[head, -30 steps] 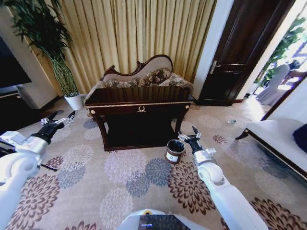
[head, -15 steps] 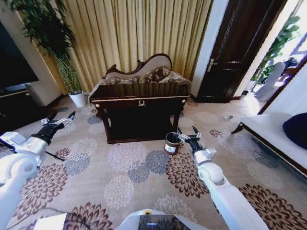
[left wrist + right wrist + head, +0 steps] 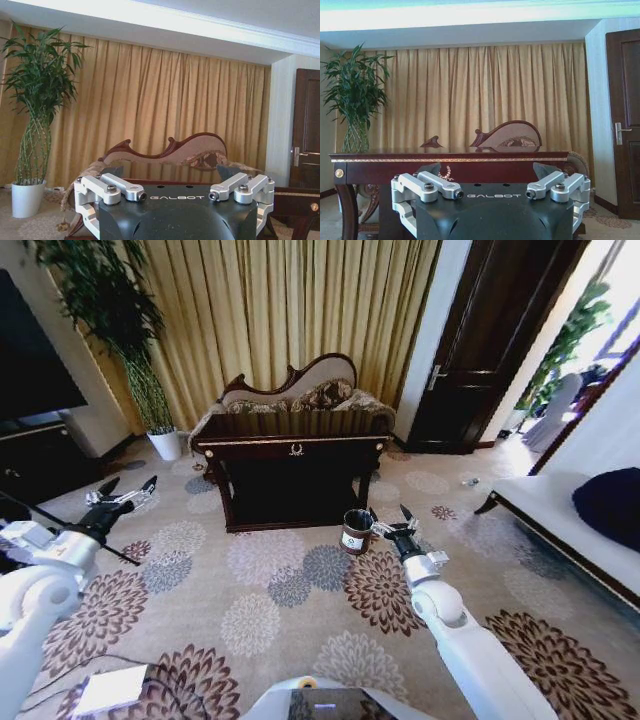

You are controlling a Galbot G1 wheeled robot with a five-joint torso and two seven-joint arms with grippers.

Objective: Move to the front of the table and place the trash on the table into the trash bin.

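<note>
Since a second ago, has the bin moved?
No. The bin stays beside the table's right front leg; the whole view shifted, so the camera moved.

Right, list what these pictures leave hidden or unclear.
- Trash: the table top is seen from far off in the head view, too small to show any scraps; the right wrist view meets it edge-on.
- Trash bin inside: only a dark opening shows.
- Left hand and right hand: open, fingers partly hidden behind the metal links in the wrist views.
</note>
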